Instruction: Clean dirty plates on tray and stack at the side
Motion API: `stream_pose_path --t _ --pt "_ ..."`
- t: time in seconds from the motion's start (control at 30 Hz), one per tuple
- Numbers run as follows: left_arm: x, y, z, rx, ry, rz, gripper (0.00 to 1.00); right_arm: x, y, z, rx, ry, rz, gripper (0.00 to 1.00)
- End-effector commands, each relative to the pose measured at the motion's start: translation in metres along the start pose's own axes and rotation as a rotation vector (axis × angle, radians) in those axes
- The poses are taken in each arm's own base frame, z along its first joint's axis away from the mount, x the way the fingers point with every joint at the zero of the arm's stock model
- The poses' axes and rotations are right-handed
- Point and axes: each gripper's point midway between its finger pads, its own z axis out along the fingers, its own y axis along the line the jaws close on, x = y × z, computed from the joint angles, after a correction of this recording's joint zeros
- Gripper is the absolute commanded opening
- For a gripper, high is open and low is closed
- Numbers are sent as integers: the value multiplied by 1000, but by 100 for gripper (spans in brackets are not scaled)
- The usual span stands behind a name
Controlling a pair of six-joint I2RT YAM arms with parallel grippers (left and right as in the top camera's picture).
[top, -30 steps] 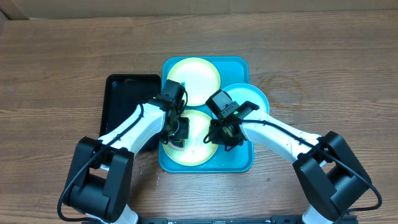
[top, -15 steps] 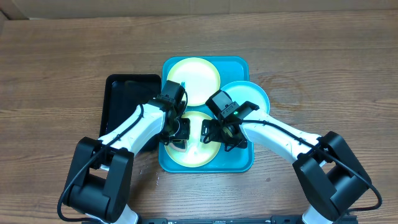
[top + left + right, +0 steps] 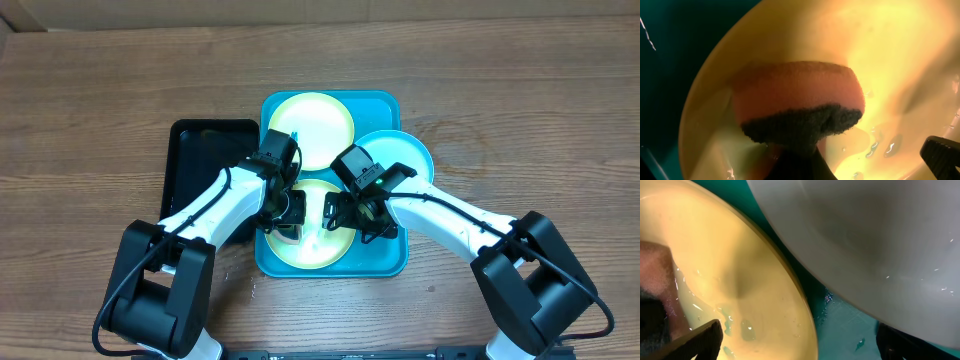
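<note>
Clamped in the left hand (image 3: 284, 214): an orange sponge (image 3: 797, 97) with a dark scrubbing face, pressed against the wet, pale yellow-green near plate (image 3: 312, 245). Spread wide just beside it, over the same plate's right part and holding nothing: the right hand (image 3: 352, 212). All over the cyan-blue tray (image 3: 385, 262), with a second yellow-green plate (image 3: 312, 128) at its far end. Overlapping the tray's right rim: the light cyan plate (image 3: 402, 152). Left of it on the wooden table (image 3: 520, 100): a black tray (image 3: 200, 160).

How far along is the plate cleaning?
Done: nothing stacked yet. In hand: the left gripper holds a sponge on the wet near plate; the right gripper is open at its rim. Left: the far plate, the cyan plate, then stacking beside the tray.
</note>
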Motion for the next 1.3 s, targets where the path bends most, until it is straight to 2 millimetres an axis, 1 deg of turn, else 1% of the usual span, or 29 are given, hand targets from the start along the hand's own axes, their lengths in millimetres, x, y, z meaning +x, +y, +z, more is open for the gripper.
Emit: stream_pose_path --t 0.0,1.17,1.27 --pt "16 -1 7 14 56 2 4 2 -1 3 6 7 -1 100" --pt "17 0 7 9 58 1 4 2 -1 3 5 7 0 100" --pt "15 1 8 4 50 3 4 0 3 3 -13 -1 -3 100"
